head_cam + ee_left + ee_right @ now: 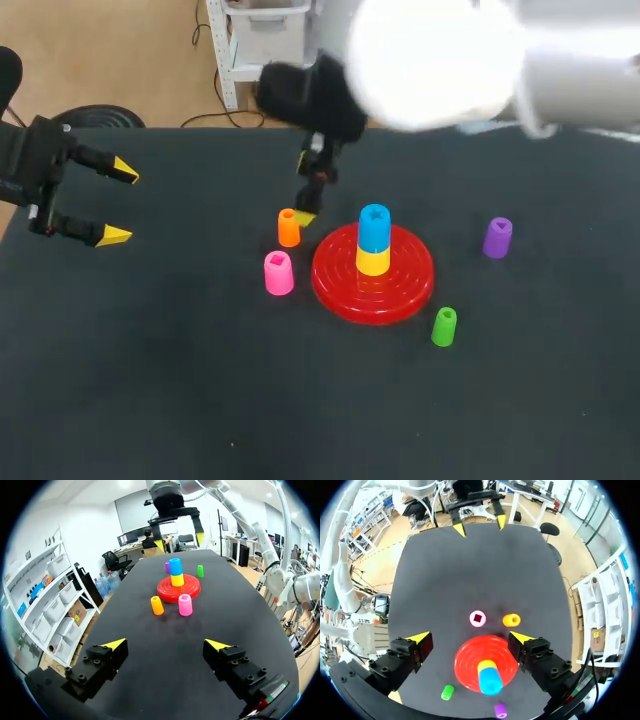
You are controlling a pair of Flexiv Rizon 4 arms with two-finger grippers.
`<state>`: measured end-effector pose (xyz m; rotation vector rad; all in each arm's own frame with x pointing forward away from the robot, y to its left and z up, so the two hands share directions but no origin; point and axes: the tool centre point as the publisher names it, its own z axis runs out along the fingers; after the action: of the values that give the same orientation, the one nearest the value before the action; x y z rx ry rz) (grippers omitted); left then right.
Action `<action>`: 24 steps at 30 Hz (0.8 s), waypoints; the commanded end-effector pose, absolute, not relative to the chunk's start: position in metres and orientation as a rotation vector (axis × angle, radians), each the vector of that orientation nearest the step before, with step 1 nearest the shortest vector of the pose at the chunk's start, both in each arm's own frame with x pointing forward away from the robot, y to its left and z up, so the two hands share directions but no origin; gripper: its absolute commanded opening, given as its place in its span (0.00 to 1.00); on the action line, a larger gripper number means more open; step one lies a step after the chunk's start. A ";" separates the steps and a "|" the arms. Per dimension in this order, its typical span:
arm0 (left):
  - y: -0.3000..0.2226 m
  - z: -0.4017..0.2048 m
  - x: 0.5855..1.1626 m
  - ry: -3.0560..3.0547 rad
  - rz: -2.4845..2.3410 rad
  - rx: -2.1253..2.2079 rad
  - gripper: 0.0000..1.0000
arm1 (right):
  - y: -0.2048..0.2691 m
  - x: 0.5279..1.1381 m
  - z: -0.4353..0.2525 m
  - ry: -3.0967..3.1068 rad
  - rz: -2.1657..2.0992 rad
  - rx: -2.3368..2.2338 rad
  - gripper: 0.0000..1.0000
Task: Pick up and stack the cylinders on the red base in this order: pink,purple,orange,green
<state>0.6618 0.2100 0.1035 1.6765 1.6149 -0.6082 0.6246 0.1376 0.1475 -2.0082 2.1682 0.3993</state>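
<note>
The red base (335,280) carries a yellow cylinder with a blue one (374,226) on top. To its left stand the pink cylinder (278,272) and the orange cylinder (289,227). The purple cylinder (497,237) is at the right and the green one (443,326) at the front right. My right gripper (470,637) hangs open high over the base (470,660), with pink (478,618) and orange (511,620) just ahead of its tips; one of its fingers (313,188) shows above the orange cylinder. My left gripper (105,205) stands open and empty at the far left.
The black table (180,380) stretches bare in front of the pieces and between them and my left gripper (165,645). My right arm's bulk (440,60) blocks the back middle of the head view.
</note>
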 end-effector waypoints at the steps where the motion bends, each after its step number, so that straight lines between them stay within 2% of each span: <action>1: 0.210 0.103 0.661 1.612 -0.606 1.675 1.00 | 0.158 0.634 0.122 2.196 0.358 -2.070 1.00; 7: 0.210 0.103 0.661 1.612 -0.606 1.675 1.00 | 0.161 0.628 0.096 2.187 0.222 -2.113 1.00; 24: 0.210 0.103 0.661 1.612 -0.606 1.675 1.00 | 0.160 0.625 0.057 2.147 0.230 -2.144 1.00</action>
<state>0.6618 0.2099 0.1035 1.6765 1.6148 -0.6083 0.6261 0.1588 0.0611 -2.1419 2.1531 0.2380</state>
